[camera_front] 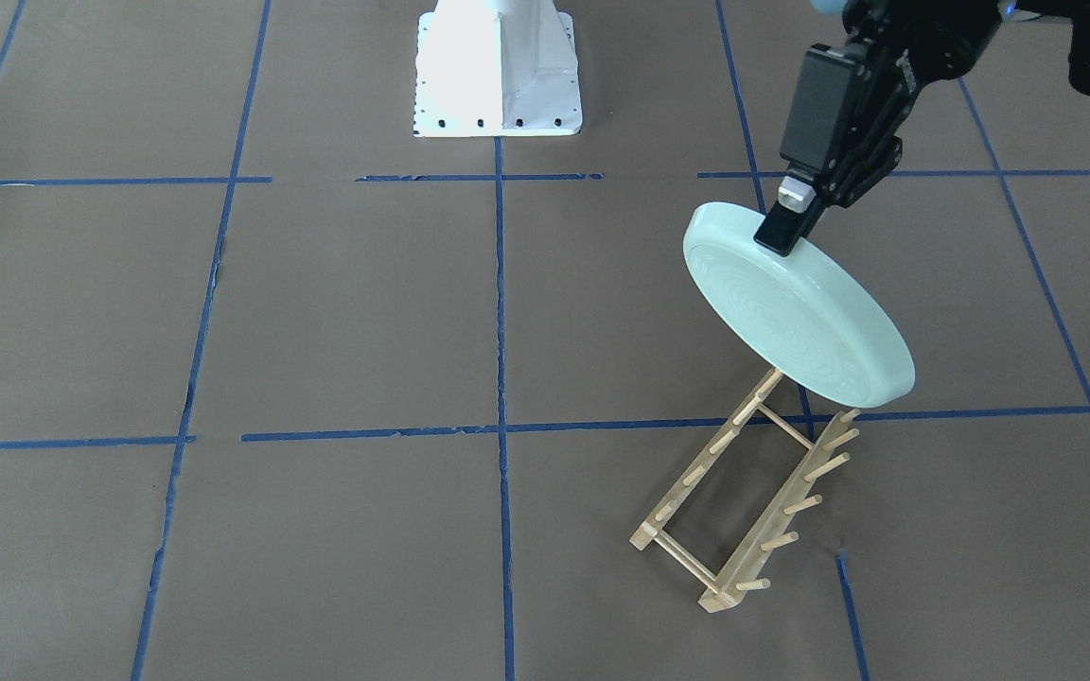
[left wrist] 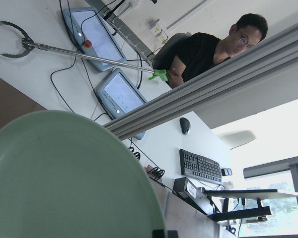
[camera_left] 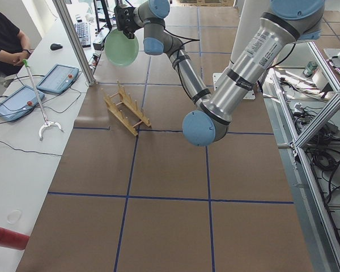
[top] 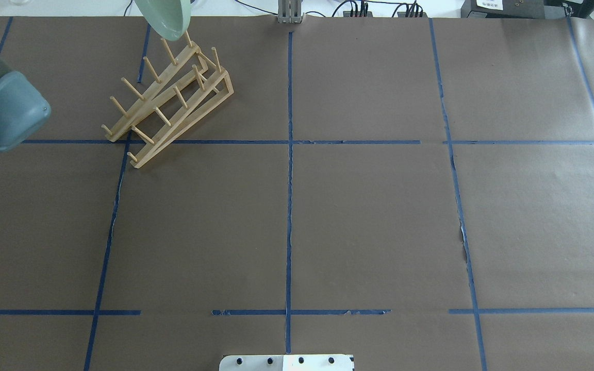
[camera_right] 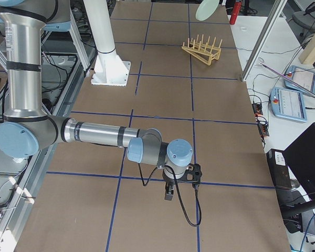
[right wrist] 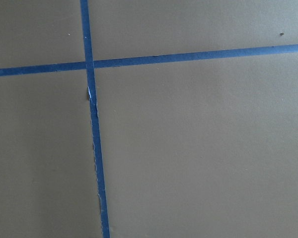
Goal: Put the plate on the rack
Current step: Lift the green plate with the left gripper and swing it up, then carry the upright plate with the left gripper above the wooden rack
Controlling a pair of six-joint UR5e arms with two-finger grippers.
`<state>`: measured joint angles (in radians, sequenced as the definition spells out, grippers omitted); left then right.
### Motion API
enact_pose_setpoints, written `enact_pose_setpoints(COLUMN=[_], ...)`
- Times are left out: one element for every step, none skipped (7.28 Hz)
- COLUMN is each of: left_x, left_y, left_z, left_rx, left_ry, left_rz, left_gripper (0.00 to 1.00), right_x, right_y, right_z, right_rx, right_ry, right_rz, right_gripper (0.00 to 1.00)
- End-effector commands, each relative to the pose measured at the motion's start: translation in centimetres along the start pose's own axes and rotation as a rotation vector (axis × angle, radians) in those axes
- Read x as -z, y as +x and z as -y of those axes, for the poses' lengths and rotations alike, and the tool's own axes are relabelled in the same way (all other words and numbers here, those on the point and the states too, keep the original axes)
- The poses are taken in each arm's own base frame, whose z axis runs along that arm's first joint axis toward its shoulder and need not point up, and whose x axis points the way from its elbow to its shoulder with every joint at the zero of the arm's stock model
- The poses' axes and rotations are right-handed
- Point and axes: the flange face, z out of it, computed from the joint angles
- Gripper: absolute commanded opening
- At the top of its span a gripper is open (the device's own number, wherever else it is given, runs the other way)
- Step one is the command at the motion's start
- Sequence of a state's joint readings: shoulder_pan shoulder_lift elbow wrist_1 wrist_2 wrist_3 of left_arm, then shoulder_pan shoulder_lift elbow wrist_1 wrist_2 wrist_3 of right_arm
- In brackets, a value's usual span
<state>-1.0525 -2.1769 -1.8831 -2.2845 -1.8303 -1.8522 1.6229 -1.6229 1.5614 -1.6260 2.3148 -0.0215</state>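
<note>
Front view: my left gripper [camera_front: 782, 230] is clamped on the upper rim of the plate [camera_front: 796, 317], which hangs tilted below the fingers. The rack [camera_front: 744, 492] lies lower down.

Overhead: only the plate's lower edge shows, past the rack's pegs.

Left side view: the plate hangs in the air, apart from the rack.

Right side view: the right gripper [camera_right: 169, 193] hovers low, well apart from the rack; I cannot tell its finger opening.

Recommendation: turn the plate upright, line its edge up with a gap between pegs, and lower slowly before letting go.
</note>
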Motion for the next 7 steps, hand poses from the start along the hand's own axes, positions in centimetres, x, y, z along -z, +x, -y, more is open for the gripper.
enact_pose_setpoints(left_x=[-1.4,-3.0,-4.2,-5.6,-7.1,-8.2,-8.9], left_y=[-1.5,-3.3,-6.6,-8.9,-10.4,-11.7,-12.5], left_z=[2.2,3.6,4.3,2.9,1.8,1.6,0.3], left_rx=[0.109,0.181,0.246,0.264,0.271,0.272,0.276], left_ry=[0.093,0.133,0.146,0.160,0.199,0.210,0.191], left_rz=[-0.142,-0.211,-0.258,-0.282,-0.274,-0.249,-0.232], left_gripper=[0.00,0.00,0.00,0.00,0.00,0.00,0.00], right_x=[0.0,0.1,0.0,0.0,0.0,0.0,0.0], right_y=[0.0,-0.1,0.0,0.0,0.0,0.0,0.0], right_z=[0.0,0.1,0.0,0.0,0.0,0.0,0.0], right_rx=[0.000,0.003,0.000,0.000,0.000,0.000,0.000], right_ry=[0.000,0.001,0.000,0.000,0.000,0.000,0.000], right_rz=[0.000,0.000,0.000,0.000,0.000,0.000,0.000], right_gripper=[1.00,1.00,1.00,1.00,1.00,1.00,1.00])
